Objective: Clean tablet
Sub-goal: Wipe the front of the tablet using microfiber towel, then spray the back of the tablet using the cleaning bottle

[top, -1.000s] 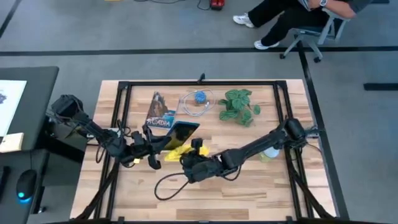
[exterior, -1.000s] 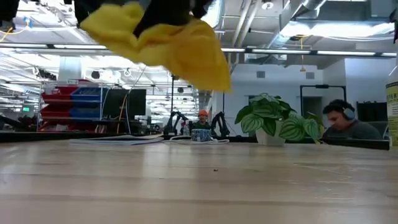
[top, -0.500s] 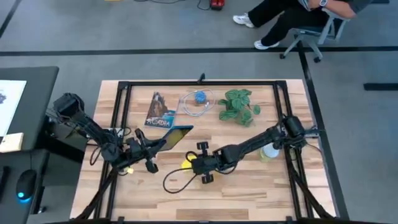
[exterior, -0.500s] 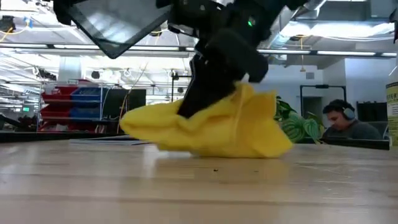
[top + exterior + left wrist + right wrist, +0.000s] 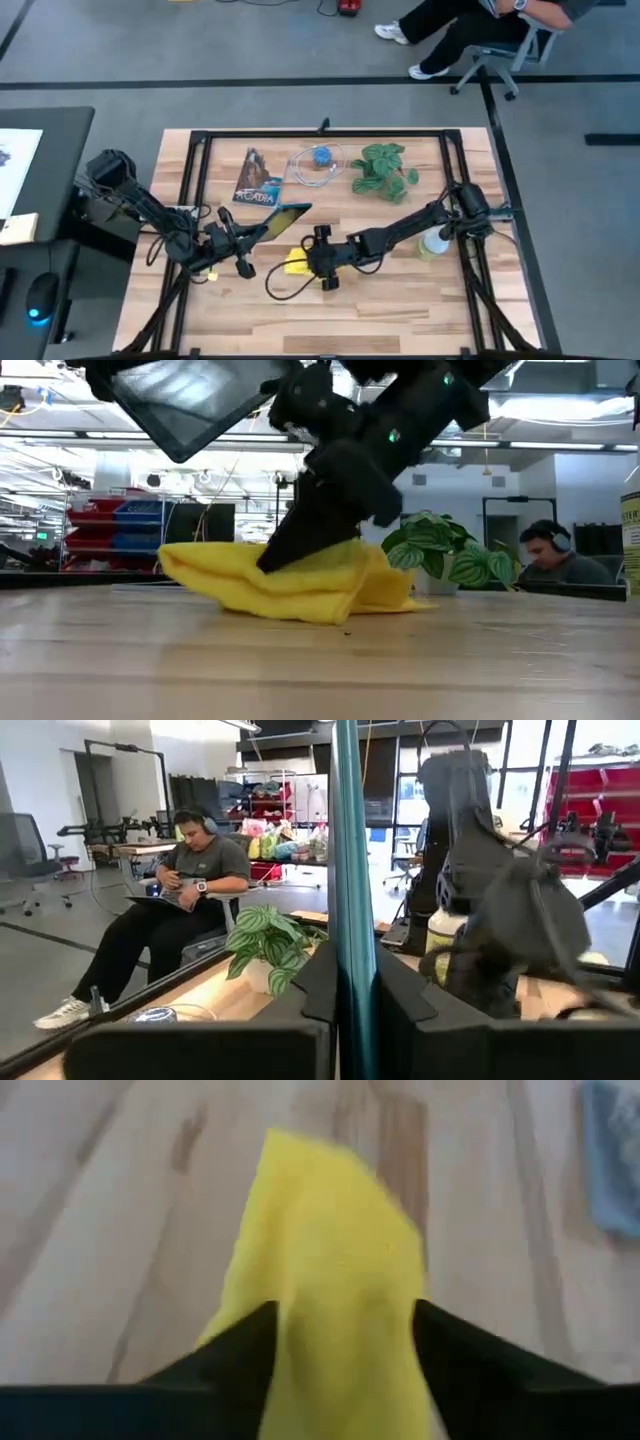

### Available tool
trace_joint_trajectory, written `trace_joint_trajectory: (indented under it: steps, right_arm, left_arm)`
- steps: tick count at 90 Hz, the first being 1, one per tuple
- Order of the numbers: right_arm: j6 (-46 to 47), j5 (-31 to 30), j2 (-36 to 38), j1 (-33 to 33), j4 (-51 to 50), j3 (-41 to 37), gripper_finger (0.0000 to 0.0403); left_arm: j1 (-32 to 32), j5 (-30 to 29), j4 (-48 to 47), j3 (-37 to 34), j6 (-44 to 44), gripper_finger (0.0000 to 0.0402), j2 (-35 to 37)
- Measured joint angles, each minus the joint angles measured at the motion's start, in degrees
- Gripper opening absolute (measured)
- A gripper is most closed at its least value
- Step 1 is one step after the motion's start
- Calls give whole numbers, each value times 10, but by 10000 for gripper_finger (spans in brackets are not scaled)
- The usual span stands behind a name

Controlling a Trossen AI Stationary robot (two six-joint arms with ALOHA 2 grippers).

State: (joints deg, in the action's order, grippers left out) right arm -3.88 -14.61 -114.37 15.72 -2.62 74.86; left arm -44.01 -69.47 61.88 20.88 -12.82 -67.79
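Note:
The tablet (image 5: 280, 218), a thin black slab with a glossy screen, hangs tilted above the table (image 5: 400, 300) left of centre. It also fills the upper left of the low view (image 5: 190, 405). My left gripper (image 5: 243, 236) is shut on it. The yellow cloth (image 5: 290, 582) lies slumped in a heap on the table just right of the tablet. My right gripper (image 5: 300, 545) slants down onto the heap, its fingers open on either side of a ridge of the cloth (image 5: 335, 1280). My left gripper pinches the tablet's thin edge (image 5: 350, 920) between its two fingers, at the tablet's near left end. The fingers come level from the table's left. The tablet is lifted clear of the table and tilted. My right gripper's open fingers (image 5: 240, 1350) touch the cloth between them.
An "ACADIA" booklet (image 5: 256, 180), a coiled white cable with a blue thing (image 5: 318, 162) and a potted plant (image 5: 385, 170) lie along the far side. A bottle (image 5: 436, 243) stands at the right. A person (image 5: 550, 555) sits beyond the table. The near half is bare wood.
My right gripper has come down and toward the table's near edge with the yellow cloth, away from the tablet. The cloth, hanging in the air a second ago, now rests on the table and has sagged flatter. The tablet stays held up.

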Motion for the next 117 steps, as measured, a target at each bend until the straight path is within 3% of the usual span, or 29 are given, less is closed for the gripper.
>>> trace_joint_trajectory:
  steps: [9, 19, 35, 59, 71, 86, 99, 117]
  right_arm:
    - [24, -7, 43, 7, -52, 21, 287]
    - [72, -25, 92, 25, -110, 16, 294]
    - [168, -89, 164, 89, -201, -27, 294]
    - [271, -266, 214, 171, -241, -56, 294]
    - [294, -316, 214, 191, -240, -56, 294]
    - [310, -320, 214, 204, -243, -56, 294]
    - [342, -320, 214, 200, -244, -56, 294]
    - [455, -269, 195, 198, -255, -58, 295]
  left_arm:
    - [0, 0, -1, 0, -15, 10, 0]
    - [0, 4, -43, 0, -31, 10, 0]
    - [5, 80, -176, 7, 2, 10, -6]
    - [60, 148, -375, 146, 44, 10, -132]
    - [76, 180, -512, 229, 102, 11, -223]
    - [84, 214, -623, 316, 159, 17, -323]
    - [85, 250, -640, 371, 159, 33, -373]
    - [82, 345, -652, 407, 195, 105, -393]
